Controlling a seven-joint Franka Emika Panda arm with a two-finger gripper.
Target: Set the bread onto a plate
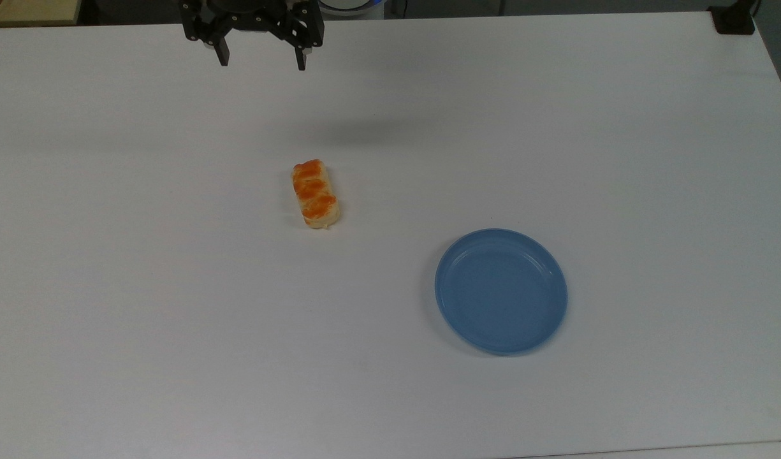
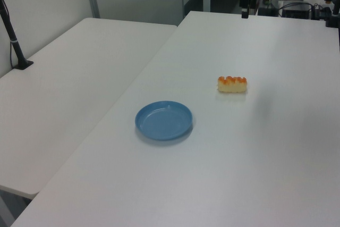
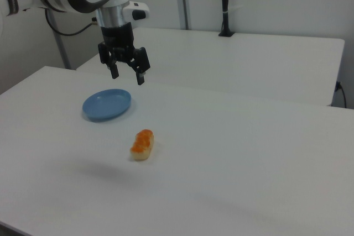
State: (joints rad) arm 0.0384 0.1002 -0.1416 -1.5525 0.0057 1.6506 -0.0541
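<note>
The bread point(image 1: 315, 194), a pale-yellow bun with orange-brown lobes, lies on the white table near the middle of the top view. The empty light-blue plate point(image 1: 500, 291) rests to its lower right, well apart from it. My gripper point(image 1: 261, 64) hangs open near the top edge of the top view, above and slightly left of the bread. In the right view the gripper point(image 3: 128, 78) hovers high over the table, its fingers spread with nothing between them, on the near side of the plate point(image 3: 107, 104) and bread point(image 3: 142, 144). The left view has the bread point(image 2: 232, 84) up and right of the plate point(image 2: 163, 120).
A black clamp base point(image 1: 734, 19) sits on the table's corner at the top view's upper right. A second white table point(image 2: 79, 78) adjoins on the left view's left, with a black pole point(image 2: 13, 41) on it. Wide bare tabletop surrounds bread and plate.
</note>
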